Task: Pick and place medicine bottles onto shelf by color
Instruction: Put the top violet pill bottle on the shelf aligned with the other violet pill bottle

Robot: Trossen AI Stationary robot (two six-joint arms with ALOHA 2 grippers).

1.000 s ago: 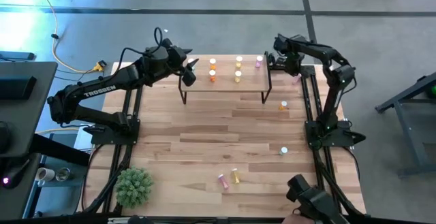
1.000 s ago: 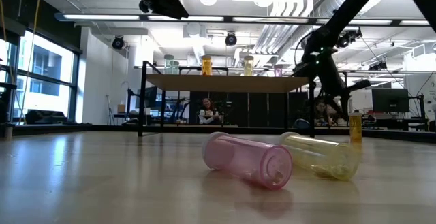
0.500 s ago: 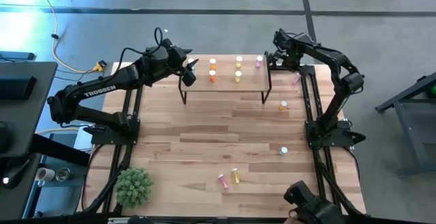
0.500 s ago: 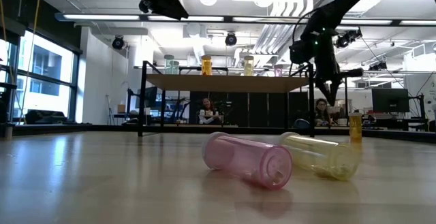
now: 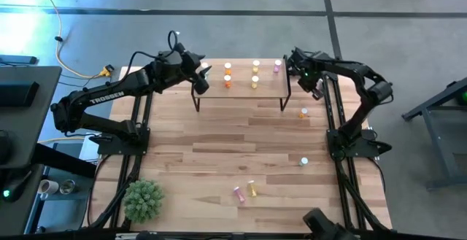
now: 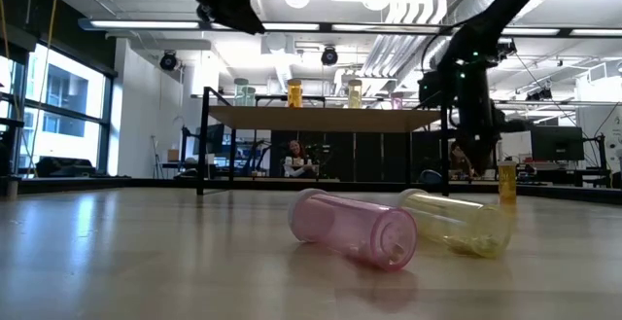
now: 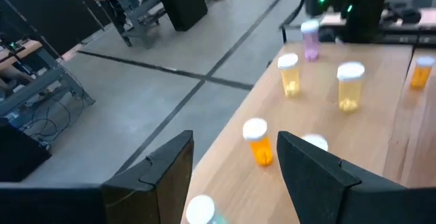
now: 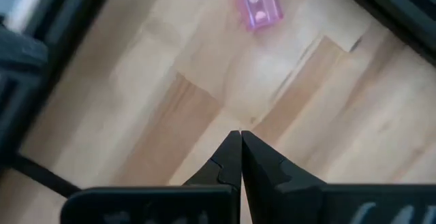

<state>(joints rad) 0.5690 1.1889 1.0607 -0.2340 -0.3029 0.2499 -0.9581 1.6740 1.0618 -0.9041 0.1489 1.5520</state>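
Note:
The low light-wood shelf (image 5: pixel 241 87) on black legs stands at the table's far edge. Orange (image 5: pixel 228 82), yellow (image 5: pixel 255 82) and pink (image 5: pixel 277 65) bottles stand on it; they also show in the left wrist view (image 7: pixel 260 142). My left gripper (image 7: pixel 231 176) is open and empty above the shelf's left end (image 5: pixel 200 76). My right gripper (image 8: pixel 240 139) is shut and empty, pointing down at the bare tabletop beside the shelf's right end (image 5: pixel 311 85). A pink bottle (image 6: pixel 355 228) and a yellow bottle (image 6: pixel 457 223) lie on their sides near the front edge.
An orange bottle (image 5: pixel 303 112) and a white-capped bottle (image 5: pixel 304 162) stand on the table's right side. A small pink object (image 8: pixel 257 6) lies on the wood ahead of my right gripper. A green plant (image 5: pixel 143 200) sits at the near left corner. The middle of the table is bare wood.
My right gripper has moved level over the tabletop next to the shelf's right end, and its arm has swung a little toward the near edge. The bottles have stayed where they were.

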